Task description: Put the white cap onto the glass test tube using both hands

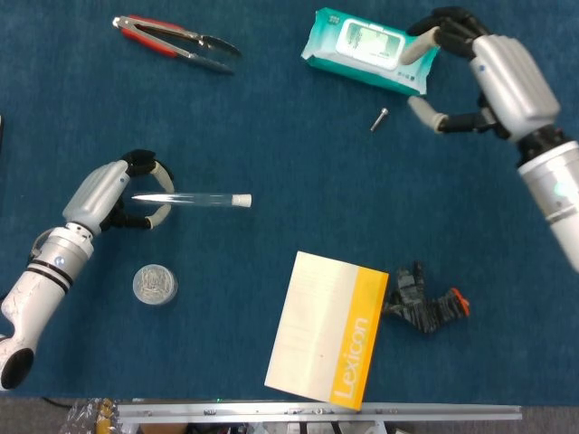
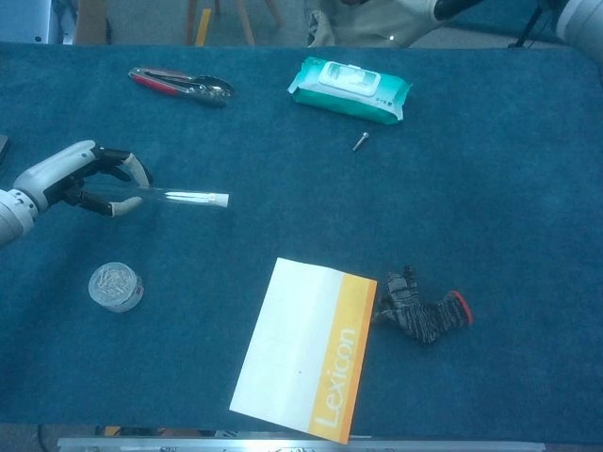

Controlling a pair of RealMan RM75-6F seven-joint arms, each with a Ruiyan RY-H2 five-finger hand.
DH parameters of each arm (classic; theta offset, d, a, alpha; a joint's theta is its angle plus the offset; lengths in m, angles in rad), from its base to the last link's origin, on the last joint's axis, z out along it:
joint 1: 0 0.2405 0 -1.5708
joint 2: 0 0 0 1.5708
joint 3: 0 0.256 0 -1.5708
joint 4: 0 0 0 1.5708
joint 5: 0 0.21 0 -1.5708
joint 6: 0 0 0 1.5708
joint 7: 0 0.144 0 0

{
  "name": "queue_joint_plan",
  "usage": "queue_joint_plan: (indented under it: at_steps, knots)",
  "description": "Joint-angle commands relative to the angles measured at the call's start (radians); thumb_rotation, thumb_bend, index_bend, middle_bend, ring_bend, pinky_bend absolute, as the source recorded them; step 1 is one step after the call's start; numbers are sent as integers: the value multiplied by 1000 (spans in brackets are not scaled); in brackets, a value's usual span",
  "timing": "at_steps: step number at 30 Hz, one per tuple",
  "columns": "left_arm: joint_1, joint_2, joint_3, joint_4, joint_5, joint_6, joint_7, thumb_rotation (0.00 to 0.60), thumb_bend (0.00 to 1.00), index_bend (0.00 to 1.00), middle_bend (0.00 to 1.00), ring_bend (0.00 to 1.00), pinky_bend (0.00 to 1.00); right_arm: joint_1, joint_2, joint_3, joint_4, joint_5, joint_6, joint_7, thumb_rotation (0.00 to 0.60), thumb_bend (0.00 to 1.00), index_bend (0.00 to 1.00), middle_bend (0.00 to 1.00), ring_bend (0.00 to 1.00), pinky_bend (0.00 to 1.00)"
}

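Your left hand (image 1: pixel 127 192) grips the glass tube (image 1: pixel 185 198) at its left end, white cap (image 1: pixel 241 200) on the right tip. Your right hand (image 1: pixel 484 77) hangs empty at far right, fingers apart, near the wipes pack (image 1: pixel 369 50).

text: "Lexicon" | on: booklet (image 1: pixel 330 329) (yellow band) | other text: none legible

Your work surface is a table (image 1: pixel 271 108) covered in blue cloth. Lying directly on it: tongs (image 1: pixel 176 37), wipes pack (image 1: pixel 369 51), a screw (image 1: pixel 379 118), a round tin (image 1: pixel 155 284), a Lexicon booklet (image 1: pixel 327 328), and a crumpled glove (image 1: pixel 423 305).
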Motion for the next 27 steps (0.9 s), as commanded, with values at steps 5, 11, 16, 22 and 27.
queue_joint_plan:
  at_steps: [5,11,16,22,27]
  knots:
    - [0,-69,29,107,20,21,64,600,349,554,334,123,204,-31,47,-3,-30,-30,12,34,600,263,410,276,127,266]
    - [3,-93,32,140,10,24,72,600,349,548,327,117,200,-41,62,-5,-35,-39,17,46,600,263,410,276,127,266]
    - [5,-98,33,146,-4,14,73,600,349,508,299,97,186,-43,69,-5,-40,-41,21,48,600,263,410,276,127,266]
    - [7,-96,33,135,-31,-6,107,600,349,423,226,21,159,-44,72,-6,-43,-42,25,53,600,264,410,276,127,266]
    - [7,-96,31,119,-52,-19,143,596,348,366,172,0,136,-49,79,-5,-48,-46,32,58,600,264,410,276,127,266]
